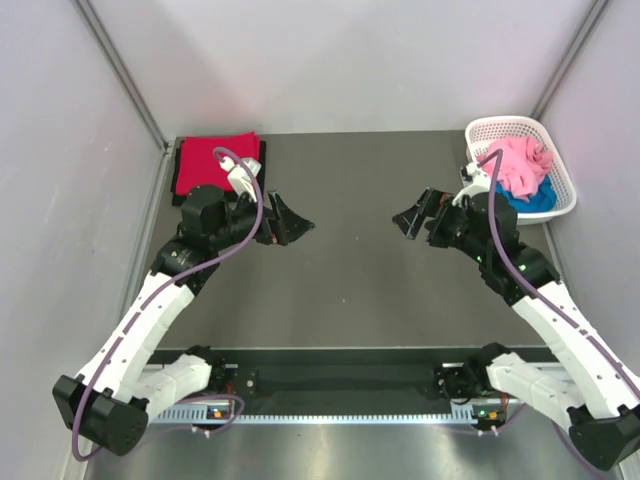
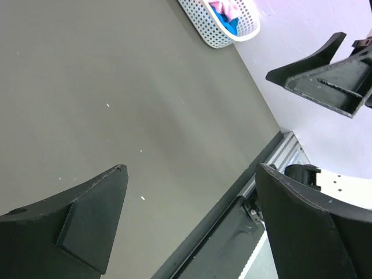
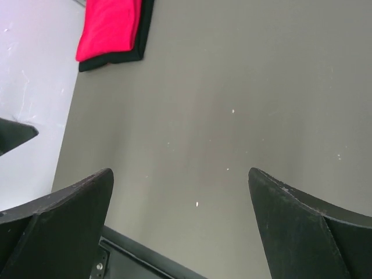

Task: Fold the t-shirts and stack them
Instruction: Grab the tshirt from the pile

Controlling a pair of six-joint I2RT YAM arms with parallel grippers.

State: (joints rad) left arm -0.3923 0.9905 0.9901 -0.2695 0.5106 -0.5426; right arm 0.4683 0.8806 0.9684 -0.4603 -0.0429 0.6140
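Note:
A folded red t-shirt [image 1: 214,158] lies on a folded black t-shirt [image 1: 179,172] at the table's back left; both show in the right wrist view, the red one [image 3: 110,26] on the black one [image 3: 142,32]. A crumpled light pink t-shirt [image 1: 519,165] lies on a bright blue t-shirt [image 1: 532,198] in the white basket [image 1: 560,160] at the back right; the basket shows in the left wrist view [image 2: 218,29] too. My left gripper [image 1: 292,226] is open and empty over the table's middle left. My right gripper [image 1: 408,219] is open and empty, left of the basket.
The grey table [image 1: 350,280] is walled by pale panels on the left, back and right. A black rail [image 1: 340,380] with the arm bases runs along the near edge. The right gripper's fingers [image 2: 325,75] show in the left wrist view.

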